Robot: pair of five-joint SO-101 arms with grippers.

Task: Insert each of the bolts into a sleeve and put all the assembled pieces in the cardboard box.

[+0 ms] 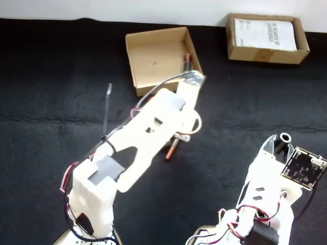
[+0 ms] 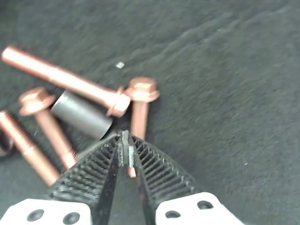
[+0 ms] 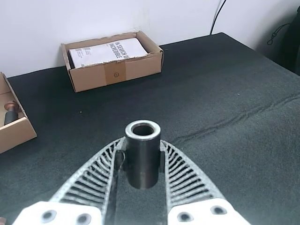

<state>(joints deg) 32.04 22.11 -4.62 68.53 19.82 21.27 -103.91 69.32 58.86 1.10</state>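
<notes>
Sleeve (image 3: 143,164) sits clamped in right gripper (image 3: 142,146) at four o'clock. Left gripper (image 2: 125,152), shut and empty, is above a bolt (image 2: 140,110); grasping it likely comes next.

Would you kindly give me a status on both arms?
Left gripper shut, empty, above a bolt. Right gripper shut on upright sleeve. Other bolts, spare sleeve crowd it. One piece in cardboard box.

Bright, even light; faint, soft-edged shadows.

You have room across the black cloth surface (image 1: 245,97) right of centre; the white left arm (image 1: 148,132) spans the middle, copper bolts (image 2: 61,77) clustered beneath.
</notes>
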